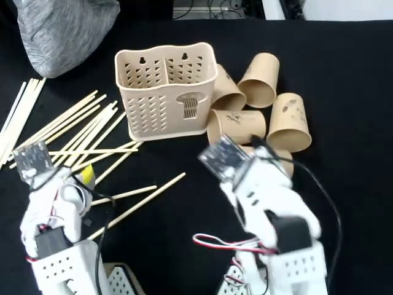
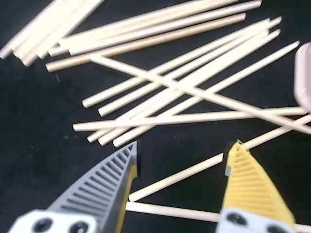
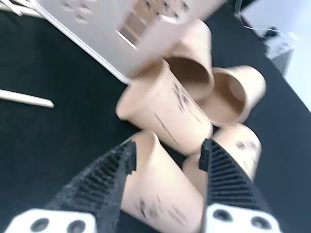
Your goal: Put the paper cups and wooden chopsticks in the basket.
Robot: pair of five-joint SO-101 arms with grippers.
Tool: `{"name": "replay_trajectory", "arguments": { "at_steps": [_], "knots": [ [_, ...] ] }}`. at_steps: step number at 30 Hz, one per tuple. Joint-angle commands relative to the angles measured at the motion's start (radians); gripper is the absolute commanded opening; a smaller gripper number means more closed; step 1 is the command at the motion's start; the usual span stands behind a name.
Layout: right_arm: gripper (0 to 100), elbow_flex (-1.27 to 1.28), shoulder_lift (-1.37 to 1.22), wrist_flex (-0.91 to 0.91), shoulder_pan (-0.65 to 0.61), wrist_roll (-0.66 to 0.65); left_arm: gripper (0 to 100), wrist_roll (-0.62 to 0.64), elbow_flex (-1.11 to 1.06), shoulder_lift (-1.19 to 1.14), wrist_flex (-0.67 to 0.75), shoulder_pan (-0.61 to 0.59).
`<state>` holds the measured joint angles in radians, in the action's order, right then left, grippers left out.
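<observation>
A beige slotted basket [image 1: 153,110] stands upright at the back middle of the table. Several paper cups [image 1: 288,123] lie on their sides right of it. Wooden chopsticks [image 1: 80,132] are scattered left of the basket. My left gripper [image 2: 184,150] hovers open over the chopsticks [image 2: 184,82], with one loose stick [image 2: 180,177] crossing between its grey and yellow fingers. My right gripper [image 3: 167,150] is open, its black fingers straddling the nearest lying cup [image 3: 160,194]. Behind it more cups [image 3: 233,94] rest against the basket [image 3: 112,24].
A grey bag [image 1: 61,27] sits at the back left corner. A separate bundle of chopsticks [image 1: 18,117] lies along the left edge. Two loose sticks [image 1: 138,200] lie on the black cloth between the arms. Cables trail from the right arm's base [image 1: 227,243].
</observation>
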<state>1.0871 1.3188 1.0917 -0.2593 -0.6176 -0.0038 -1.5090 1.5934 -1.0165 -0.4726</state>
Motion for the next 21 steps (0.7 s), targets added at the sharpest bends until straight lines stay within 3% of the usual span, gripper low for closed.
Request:
{"name": "replay_trajectory", "arguments": {
  "at_steps": [1,5,11,15,21],
  "knots": [
    [26.7,-0.039,-0.108,-0.175,-0.077,0.147,29,-0.035,-0.139,0.201,0.023,-0.025],
    [34.8,0.022,-0.243,-0.325,-0.075,0.232,29,-0.071,-0.134,0.222,-0.038,-0.025],
    [35.8,0.174,-0.394,-0.686,0.003,0.203,29,-0.103,-0.139,0.212,-0.037,-0.025],
    [34.4,0.226,-0.484,-0.822,0.069,0.097,29,-0.103,-0.139,0.212,-0.037,-0.025],
    [23.4,0.277,-0.555,-1.020,0.140,-0.052,29,-0.103,-0.140,0.212,-0.037,-0.025]
  ]
}}
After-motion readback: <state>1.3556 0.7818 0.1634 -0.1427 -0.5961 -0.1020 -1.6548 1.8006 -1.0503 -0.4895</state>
